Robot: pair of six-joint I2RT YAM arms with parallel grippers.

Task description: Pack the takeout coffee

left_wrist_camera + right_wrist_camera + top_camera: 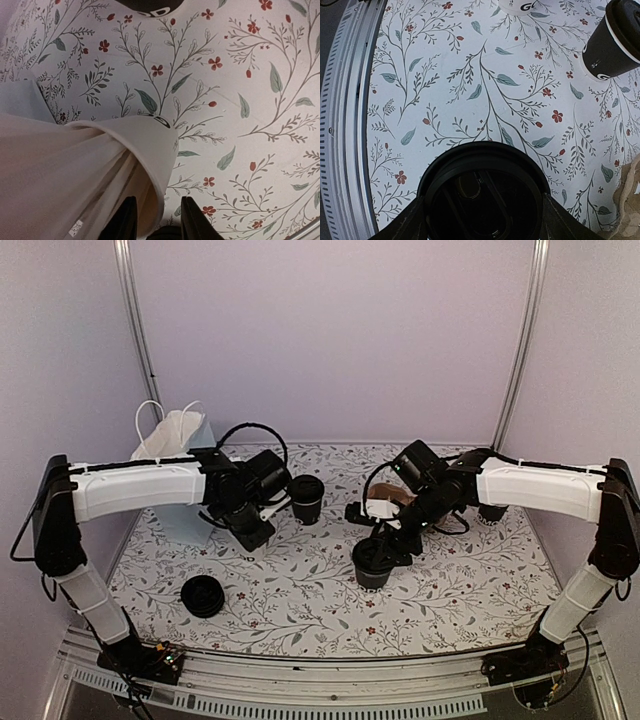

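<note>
right gripper [485,222] clamping takeout coffee [485,187] | left gripper [159,222] straddling white cup [75,165] rim, jaws apart | bagging not yet done

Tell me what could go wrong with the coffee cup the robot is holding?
1. The right end effector squeezes the takeout coffee near its lid; too hard a squeeze might pop the lid off.
2. A white cup has its rim sitting loosely between the fingers of the left end effector, so the bag may sag shut.
3. Another lidded cup stands between the held one and the bag and could get knocked over.
</note>
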